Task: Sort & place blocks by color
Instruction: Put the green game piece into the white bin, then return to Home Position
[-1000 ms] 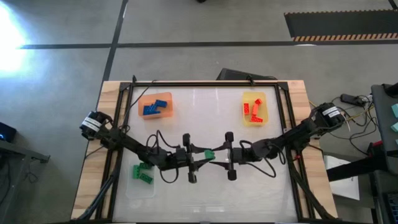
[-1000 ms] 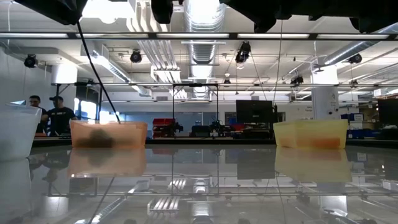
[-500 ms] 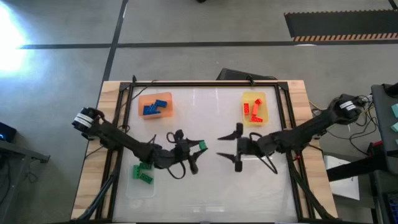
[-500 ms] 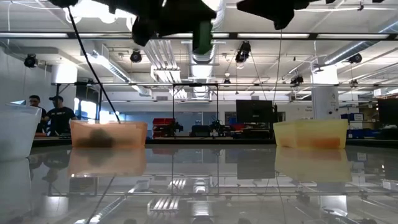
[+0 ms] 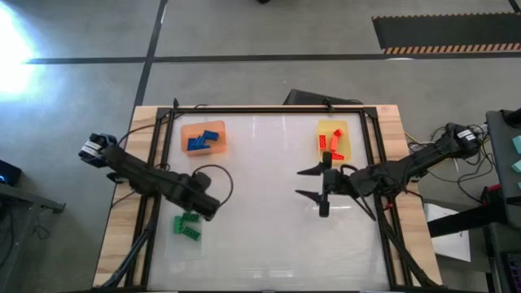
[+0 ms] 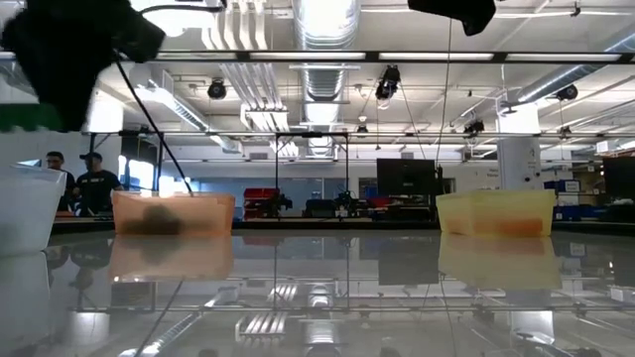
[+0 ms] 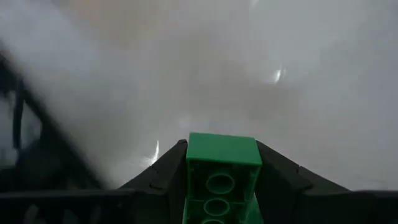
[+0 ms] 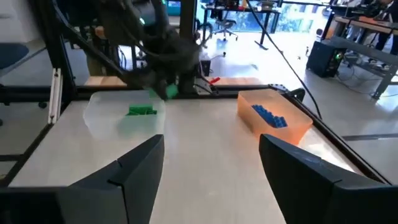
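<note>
A green block [image 7: 221,180] sits clamped in the left gripper [image 7: 222,163] above the clear tray [image 5: 186,238] of green blocks [image 5: 186,225] at the near left; blue blocks [image 5: 203,140] fill the far-left orange tray [image 5: 189,130], red blocks [image 5: 330,143] the far-right yellow tray [image 5: 343,127]; the right gripper [image 5: 305,183] hangs spread wide, holding nothing, mid-table

Around you: grey concrete floor [image 5: 244,32] with dark lines; hazard-striped mat [image 5: 444,32] at one o'clock; ceiling ducts [image 6: 319,30] overhead.
</note>
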### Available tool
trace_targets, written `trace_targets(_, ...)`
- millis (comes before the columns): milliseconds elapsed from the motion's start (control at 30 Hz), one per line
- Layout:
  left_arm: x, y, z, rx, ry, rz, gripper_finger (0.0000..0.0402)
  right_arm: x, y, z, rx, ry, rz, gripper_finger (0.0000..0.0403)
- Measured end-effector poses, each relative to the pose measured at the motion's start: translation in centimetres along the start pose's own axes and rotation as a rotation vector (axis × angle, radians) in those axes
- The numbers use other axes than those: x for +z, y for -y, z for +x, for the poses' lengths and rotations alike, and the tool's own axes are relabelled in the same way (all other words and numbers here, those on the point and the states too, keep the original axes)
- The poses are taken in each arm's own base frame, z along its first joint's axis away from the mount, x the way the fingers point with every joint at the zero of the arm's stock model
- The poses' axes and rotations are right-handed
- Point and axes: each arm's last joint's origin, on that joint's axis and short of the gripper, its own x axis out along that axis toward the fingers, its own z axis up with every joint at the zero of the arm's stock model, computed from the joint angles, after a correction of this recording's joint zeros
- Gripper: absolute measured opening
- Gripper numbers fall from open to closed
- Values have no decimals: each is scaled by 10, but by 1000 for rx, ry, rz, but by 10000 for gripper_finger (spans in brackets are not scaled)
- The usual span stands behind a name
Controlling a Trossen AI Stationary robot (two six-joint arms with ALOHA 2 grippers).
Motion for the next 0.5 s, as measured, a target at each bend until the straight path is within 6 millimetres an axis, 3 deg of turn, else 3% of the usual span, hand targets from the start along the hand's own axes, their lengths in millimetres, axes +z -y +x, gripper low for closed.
trace_targets(167, -11, 0, -3, -11, -137, 4, 126, -5, -2, 4, -1, -32, -17, 252)
trace_targets(300, -15, 4, 6, 26, -183, 6, 133, -9, -3, 7, -9, -46, -25, 252)
trace_targets(500, -17, 7, 14, 51, -230, 38, 229, -11, -4, 9, -18, -54, -32, 252)
